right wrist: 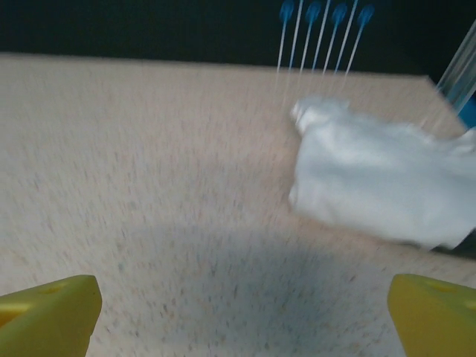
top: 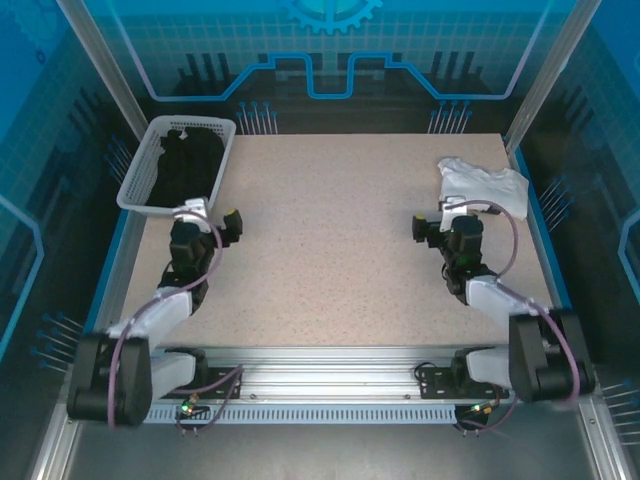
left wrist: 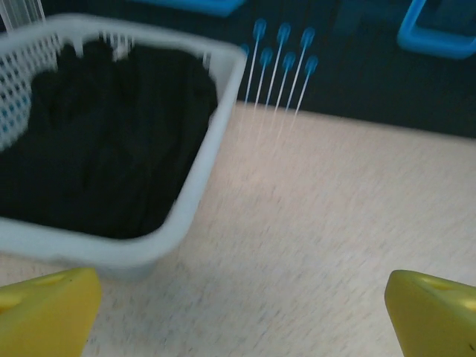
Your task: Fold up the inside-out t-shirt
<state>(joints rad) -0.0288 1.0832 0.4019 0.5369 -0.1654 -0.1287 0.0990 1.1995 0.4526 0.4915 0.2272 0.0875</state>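
The black t-shirt (top: 187, 160) is seen bunched inside the white basket (top: 150, 208), filling it from the near wall to the far wall. As a heap, its long axis is judged to run along the basket's length. Which way the neck or hem points cannot be told, since no label or sleeve can be made out in the folds.

The left gripper (top: 212, 212) is held just beside the basket's near corner, released and empty. The right gripper (top: 435, 218) is held well apart from the basket, across the table (top: 330, 260) near a white garment (top: 485, 182), likewise released and empty.

The step in hand is judged to be lifting the shirt out. It would be done best if the cloth were pinched near the top of the heap, clear of the basket wall, so that the basket is not dragged along, and then raised until it is free of the rim.
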